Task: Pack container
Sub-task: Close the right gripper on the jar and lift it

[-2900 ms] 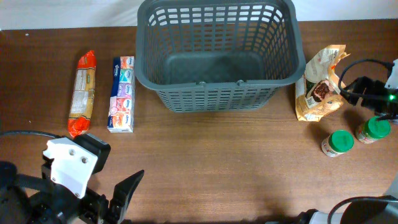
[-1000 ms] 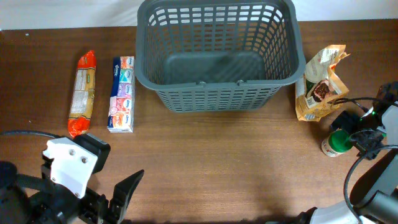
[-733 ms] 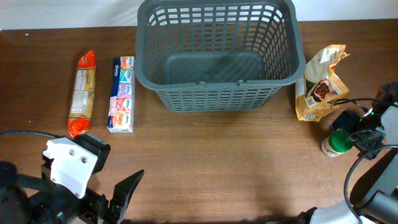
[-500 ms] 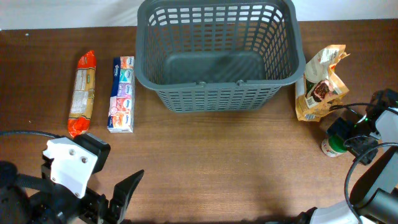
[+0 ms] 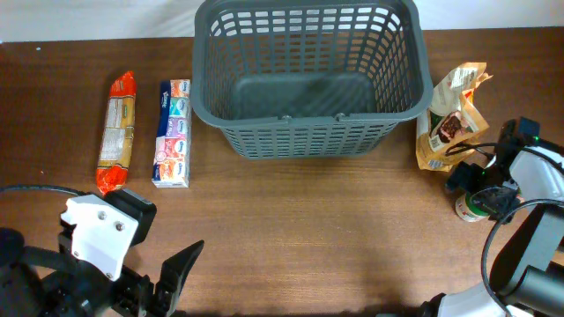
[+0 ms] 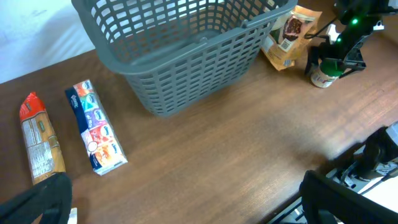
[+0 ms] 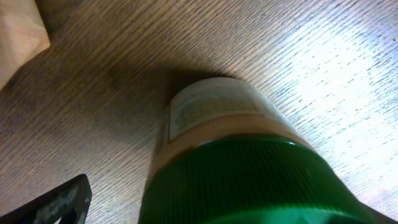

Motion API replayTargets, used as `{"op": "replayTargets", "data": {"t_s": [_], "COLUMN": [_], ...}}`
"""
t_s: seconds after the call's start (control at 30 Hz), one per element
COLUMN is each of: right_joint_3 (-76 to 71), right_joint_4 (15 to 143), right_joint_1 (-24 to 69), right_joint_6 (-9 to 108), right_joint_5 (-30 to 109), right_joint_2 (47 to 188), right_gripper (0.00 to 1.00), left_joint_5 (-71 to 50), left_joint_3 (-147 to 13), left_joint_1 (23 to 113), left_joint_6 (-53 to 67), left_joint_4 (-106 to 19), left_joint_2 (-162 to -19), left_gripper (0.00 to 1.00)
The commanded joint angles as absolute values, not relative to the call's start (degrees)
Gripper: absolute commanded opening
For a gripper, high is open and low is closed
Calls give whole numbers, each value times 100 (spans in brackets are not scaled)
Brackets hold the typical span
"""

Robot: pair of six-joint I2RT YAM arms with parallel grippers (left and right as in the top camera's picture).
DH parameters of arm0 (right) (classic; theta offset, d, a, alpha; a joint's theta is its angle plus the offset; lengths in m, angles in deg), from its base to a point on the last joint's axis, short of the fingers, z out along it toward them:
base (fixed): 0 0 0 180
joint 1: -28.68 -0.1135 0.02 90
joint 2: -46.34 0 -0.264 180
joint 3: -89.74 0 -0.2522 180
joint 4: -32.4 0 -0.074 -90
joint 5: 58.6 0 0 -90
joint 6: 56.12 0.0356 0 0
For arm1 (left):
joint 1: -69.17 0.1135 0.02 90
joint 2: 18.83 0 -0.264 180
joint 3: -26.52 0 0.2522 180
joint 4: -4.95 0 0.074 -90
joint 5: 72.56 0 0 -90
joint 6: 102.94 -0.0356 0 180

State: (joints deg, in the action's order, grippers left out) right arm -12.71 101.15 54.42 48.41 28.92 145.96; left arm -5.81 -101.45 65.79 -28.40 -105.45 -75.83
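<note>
Brown wooden table (image 5: 308,229) holds a green-lidded jar (image 7: 230,137), its label unreadable.

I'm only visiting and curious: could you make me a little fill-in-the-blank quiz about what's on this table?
The grey basket has ____ inside it.
The jar in the right wrist view has a ____ lid.
The tissue pack lies on the basket's ____ side.
Missing words: nothing; green; left.

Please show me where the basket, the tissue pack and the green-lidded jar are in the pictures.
basket (image 5: 304,138), overhead view, on its front wall.
tissue pack (image 5: 172,132), overhead view, middle of its top face.
jar (image 7: 249,177), right wrist view, on its green lid.
</note>
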Motion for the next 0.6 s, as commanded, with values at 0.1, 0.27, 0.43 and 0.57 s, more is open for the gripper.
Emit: {"op": "replayTargets", "data": {"t_s": [0.1,0.27,0.43,0.57], "right_joint_3": [-1341,-1441,-1450,-1489], "right_joint_4": [10073,9966,9944,9898], "right_joint_1": [5383,5383,5383,5383], "right_joint_6": [4788,4788,4782,4764], "right_joint_5": [2768,2770,2768,2765], "right_joint_2": [14648,14648,14661,14775], "right_gripper": [99,99,99,99], "left_joint_5": [-524,-526,-526,-526], "left_joint_3": [-10160,-10160,-10160,-10160], "left_joint_1": [6557,6555,6555,6557], "left_joint_6": [-2867,-2867,-2867,-2867], "left_joint_4": [-10548,-10548,-10548,-10548], "left_joint_2": [-7607,-7607,-7607,-7607], "left_gripper": [99,99,99,99]}}
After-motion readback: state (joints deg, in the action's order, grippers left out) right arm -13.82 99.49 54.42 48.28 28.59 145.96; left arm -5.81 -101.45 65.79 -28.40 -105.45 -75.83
